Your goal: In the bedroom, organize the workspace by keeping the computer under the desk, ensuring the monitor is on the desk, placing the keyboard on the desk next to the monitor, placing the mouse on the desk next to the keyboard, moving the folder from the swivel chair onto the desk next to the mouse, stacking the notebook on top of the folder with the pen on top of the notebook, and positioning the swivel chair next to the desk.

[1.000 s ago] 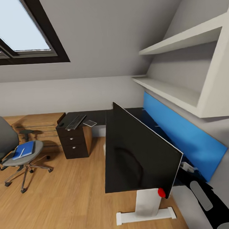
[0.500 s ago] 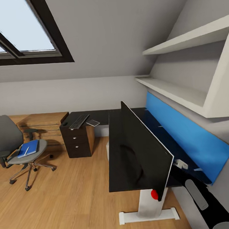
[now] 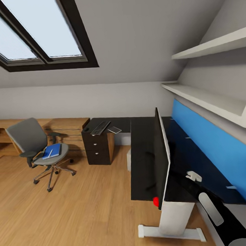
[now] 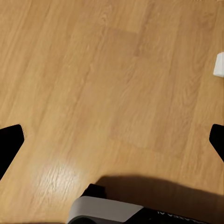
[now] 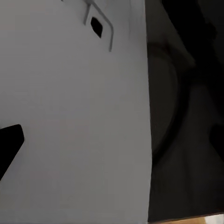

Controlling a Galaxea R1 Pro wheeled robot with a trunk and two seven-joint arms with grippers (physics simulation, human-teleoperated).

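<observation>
The monitor (image 3: 161, 160) stands edge-on on the black desk (image 3: 138, 143), its red dot (image 3: 155, 201) at the near lower corner. At the desk's far end lie the keyboard (image 3: 100, 127), a small dark mouse (image 3: 86, 129) and a flat silver-grey notebook (image 3: 114, 130). The swivel chair (image 3: 30, 137) stands apart on the floor, with the blue folder (image 3: 54, 150) and a white pen (image 3: 48, 153) on its seat. A pale sliver of the computer (image 3: 129, 161) shows under the desk. My right arm (image 3: 213, 212) reaches behind the monitor; the right gripper (image 5: 112, 140) faces a grey-white surface. The left gripper (image 4: 112, 140) hangs open over the floor.
A black drawer unit (image 3: 97, 149) carries the desk's far end and a white leg (image 3: 175, 219) its near end. A blue back panel (image 3: 211, 151) and white wall shelves (image 3: 208, 100) line the right wall. A low wooden cabinet (image 3: 67, 131) stands behind the chair.
The camera has swung, so the whole scene has slid right. The monitor, whose black front faced me before, now shows edge-on. The chair and the desk items kept their places.
</observation>
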